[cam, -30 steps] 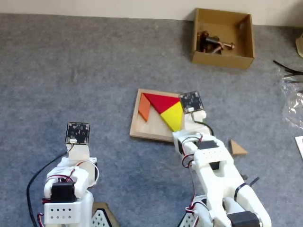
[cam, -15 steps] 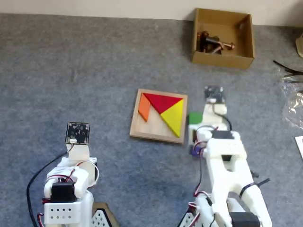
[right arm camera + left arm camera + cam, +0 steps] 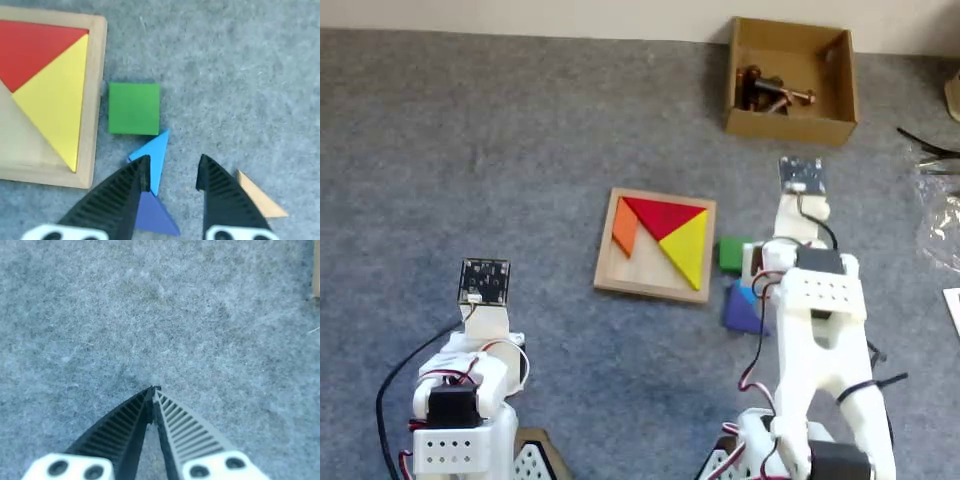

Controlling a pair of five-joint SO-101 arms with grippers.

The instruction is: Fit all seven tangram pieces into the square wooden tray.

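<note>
Grey felt (image 3: pixel 470 130) — right gripper (image 3: pixel 174 162) is hovering, spread apart and empty, over loose pieces (image 3: pixel 742 310) at 4 o'clock of the tray (image 3: pixel 645 290); left gripper (image 3: pixel 154 389) is sitting pinched closed. Advising centring on the light-blue triangle (image 3: pixel 152 160) — green square (image 3: pixel 134 108) is crowding its tip.

Square wooden tray (image 3: pixel 642 270) part-filled, four pieces lying outside.
Red triangle (image 3: pixel 660 213), yellow triangle (image 3: pixel 688 248) and orange parallelogram (image 3: pixel 624 228) lie flat inside; green square (image 3: pixel 731 253) just beside the rim; light-blue triangle (image 3: pixel 155 155), indigo triangle (image 3: pixel 152 215) and tan triangle (image 3: pixel 257 200) close by.
</note>
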